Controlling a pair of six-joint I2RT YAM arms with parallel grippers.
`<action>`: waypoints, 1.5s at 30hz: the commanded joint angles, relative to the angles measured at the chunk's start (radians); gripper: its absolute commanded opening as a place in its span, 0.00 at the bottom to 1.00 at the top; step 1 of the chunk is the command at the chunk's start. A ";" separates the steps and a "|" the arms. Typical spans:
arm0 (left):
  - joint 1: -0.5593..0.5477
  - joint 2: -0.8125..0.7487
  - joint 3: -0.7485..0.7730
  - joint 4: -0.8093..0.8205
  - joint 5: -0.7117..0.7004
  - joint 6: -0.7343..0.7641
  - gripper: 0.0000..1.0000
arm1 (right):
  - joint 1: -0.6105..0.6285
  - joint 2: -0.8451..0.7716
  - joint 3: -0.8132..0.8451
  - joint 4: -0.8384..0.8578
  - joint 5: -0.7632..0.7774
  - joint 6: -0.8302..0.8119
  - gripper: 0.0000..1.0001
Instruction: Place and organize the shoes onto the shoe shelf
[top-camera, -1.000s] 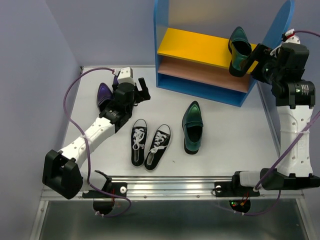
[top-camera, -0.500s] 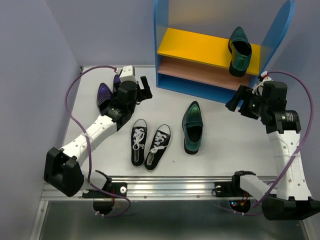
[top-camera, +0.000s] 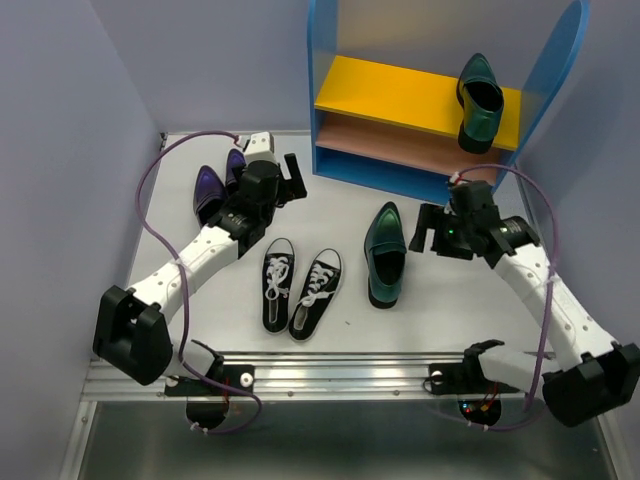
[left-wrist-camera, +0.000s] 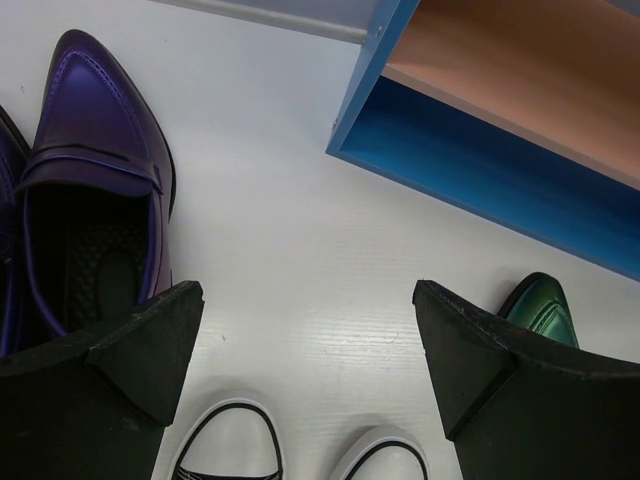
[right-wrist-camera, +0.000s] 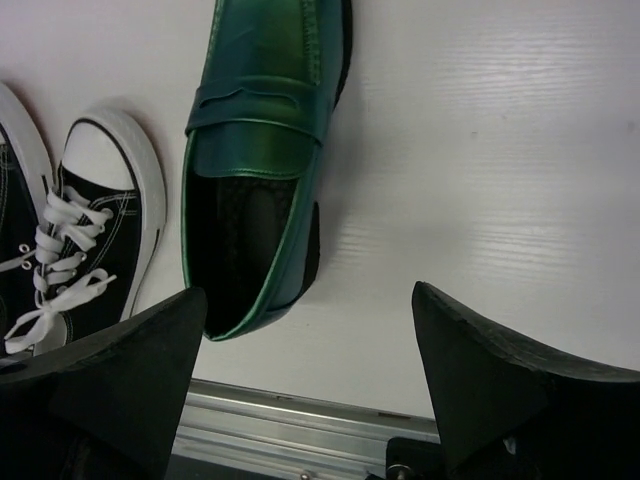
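hovering right gripper (top-camera: 421, 232), jaws wide and empty, beside green loafer (top-camera: 385, 256); sneakers (top-camera: 300, 285) just past it. left gripper (top-camera: 295, 178) released by purple shoes (top-camera: 213, 186); second loafer (top-camera: 479, 100) on shelf (top-camera: 326, 95).

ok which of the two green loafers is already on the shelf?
The green loafer at the right end of the yellow upper board. Its mate lies on the table, right of the black sneakers.
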 joint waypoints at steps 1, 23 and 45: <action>-0.003 -0.006 0.051 0.017 -0.014 -0.001 0.98 | 0.129 0.080 -0.002 0.086 0.192 0.099 0.90; -0.003 0.014 0.037 0.022 -0.001 0.002 0.98 | 0.209 0.215 -0.200 0.281 0.171 0.191 0.68; -0.003 0.008 0.023 0.028 0.007 -0.003 0.98 | 0.258 0.307 -0.192 0.335 0.195 0.205 0.26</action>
